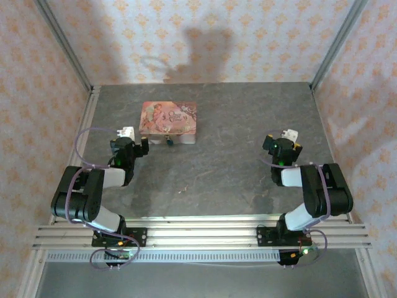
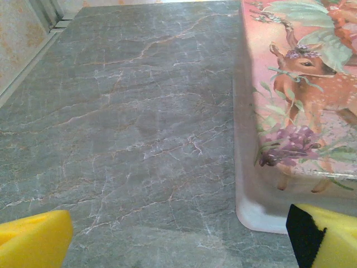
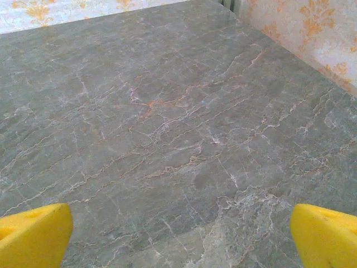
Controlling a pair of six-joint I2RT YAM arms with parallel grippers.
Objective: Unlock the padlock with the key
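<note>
Both arms sit at the near edge of the table point(image 1: 229, 167), and neither has engaged anything, so the task is judged to be at its opening step: approach. The left gripper point(image 1: 132, 144) is spread fully wide and holds nothing; in its wrist view the left gripper point(image 2: 178, 245) shows bare stone between its two yellow fingertips point(image 2: 33, 241). The right gripper point(image 1: 283, 144) is likewise fully open and empty, and in its wrist view the right gripper point(image 3: 178, 237) faces bare table only. Beyond the left gripper lies the padlock point(image 1: 169, 141), a very small dark item with a brass-coloured part, at the middle of the front wall of the pink illustrated tin point(image 1: 169, 118); whether it hangs from a hasp or rests against the wall cannot be told. The near left corner of the tin point(image 2: 301, 84) stands just beyond the left arm's right fingertip. The right gripper is well apart from both tin and padlock. The key cannot be made out at this size; the brass-coloured part may belong to it. The next move calls for locating the key, then one gripper steadying the padlock while the other takes a fine pinch on the key. Patterned walls point(image 1: 205, 37) close the far side.
</note>
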